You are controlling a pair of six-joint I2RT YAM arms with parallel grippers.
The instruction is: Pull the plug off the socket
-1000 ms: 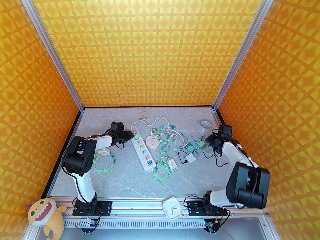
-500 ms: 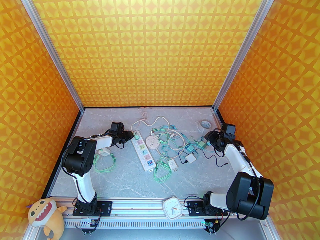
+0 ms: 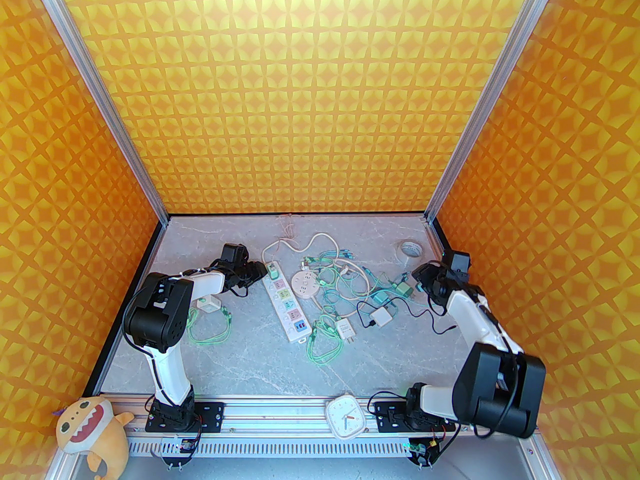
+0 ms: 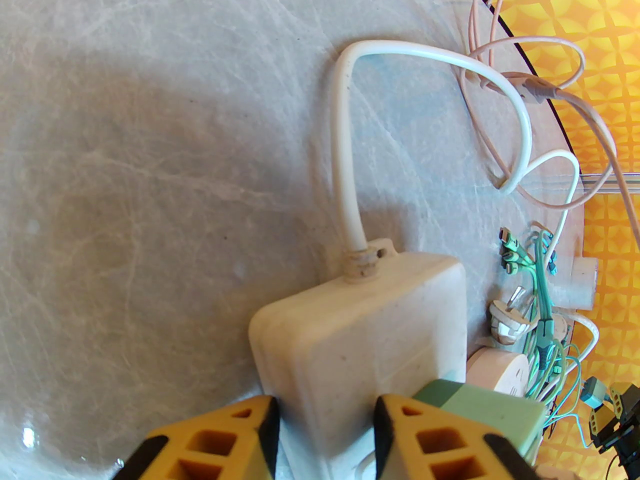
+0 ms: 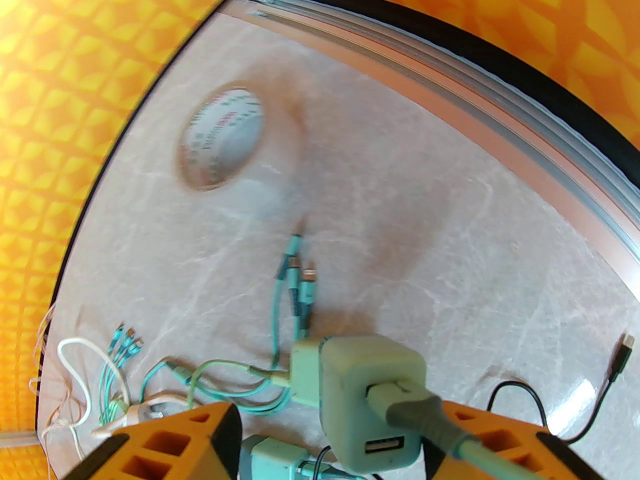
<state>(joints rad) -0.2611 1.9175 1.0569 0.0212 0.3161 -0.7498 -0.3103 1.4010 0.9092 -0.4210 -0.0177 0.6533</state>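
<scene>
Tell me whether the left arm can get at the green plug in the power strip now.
Probably yes. The left tool is at the far end of the power strip, with the green plug right beside it and nothing between them.

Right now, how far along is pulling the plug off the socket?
Done: nothing; the green plug sits in the far socket of the power strip. In hand: left gripper at that end, jaws open beside the plug; right gripper brackets a green charger. Left: grip and pull.

The marble-look tabletop (image 5: 450, 248) is smooth and faintly glossy. The white power strip (image 4: 360, 328) and green charger (image 5: 350, 368) are matt plastic; the frame rail (image 5: 450, 93) is brushed metal.
</scene>
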